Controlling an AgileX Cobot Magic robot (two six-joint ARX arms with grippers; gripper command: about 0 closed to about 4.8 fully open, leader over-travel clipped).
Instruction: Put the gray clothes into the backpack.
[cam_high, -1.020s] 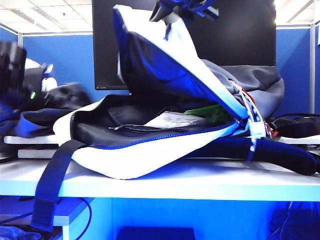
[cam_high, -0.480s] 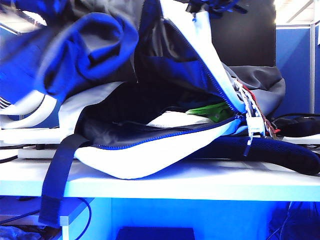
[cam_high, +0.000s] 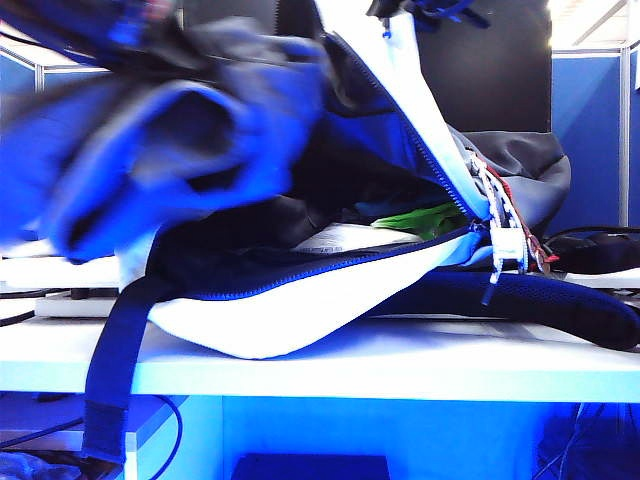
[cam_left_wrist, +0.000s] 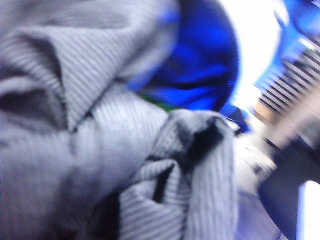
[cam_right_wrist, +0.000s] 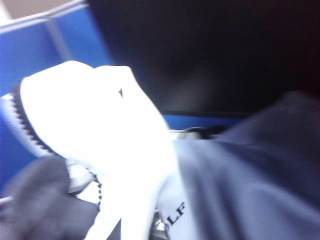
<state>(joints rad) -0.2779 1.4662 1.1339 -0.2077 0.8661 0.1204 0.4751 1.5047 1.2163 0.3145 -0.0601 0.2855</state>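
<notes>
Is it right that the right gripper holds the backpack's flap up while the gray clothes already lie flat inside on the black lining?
Not quite. The exterior view shows the gray clothes in the air at the backpack mouth, carried by the left gripper, not lying inside. The right gripper does hold the flap up.

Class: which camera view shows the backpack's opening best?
The exterior view: the backpack lies open, flap raised by the right gripper. Right wrist view shows mainly blurred white flap. Left wrist view shows mainly the gray clothes.

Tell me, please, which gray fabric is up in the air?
The gray clothes, blurred beside the backpack's opening; its gray end panel rests behind.
</notes>
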